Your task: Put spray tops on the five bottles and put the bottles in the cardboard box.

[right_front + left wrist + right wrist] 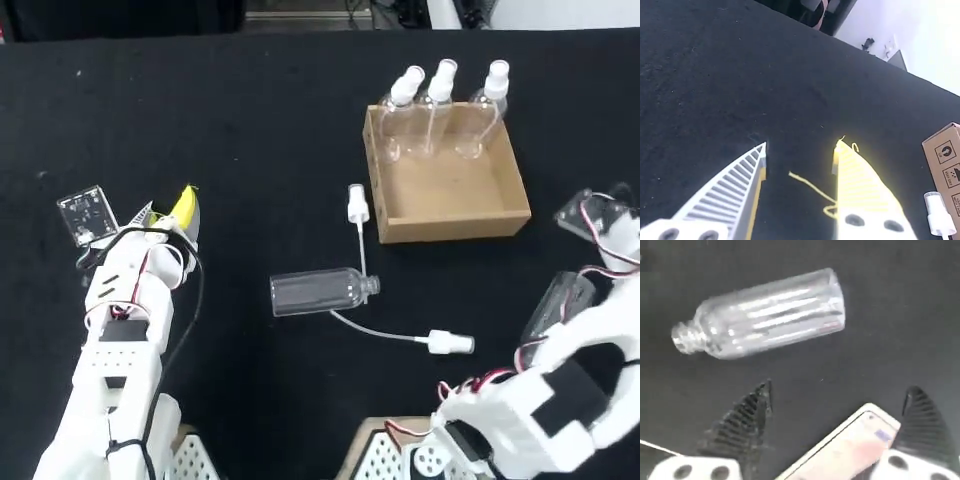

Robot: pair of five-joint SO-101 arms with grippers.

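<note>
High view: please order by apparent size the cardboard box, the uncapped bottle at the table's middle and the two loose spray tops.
1. Cardboard box
2. Uncapped bottle
3. Spray top beside the box and spray top with the curved tube: they look alike; unranked.

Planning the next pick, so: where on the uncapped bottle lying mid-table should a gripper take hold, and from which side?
Probably the middle of the bottle, on its straight-walled body, coming from above and closing across its width. It lies on its side, and the tube of a loose spray top ends by its neck, so stay off that end.
</note>
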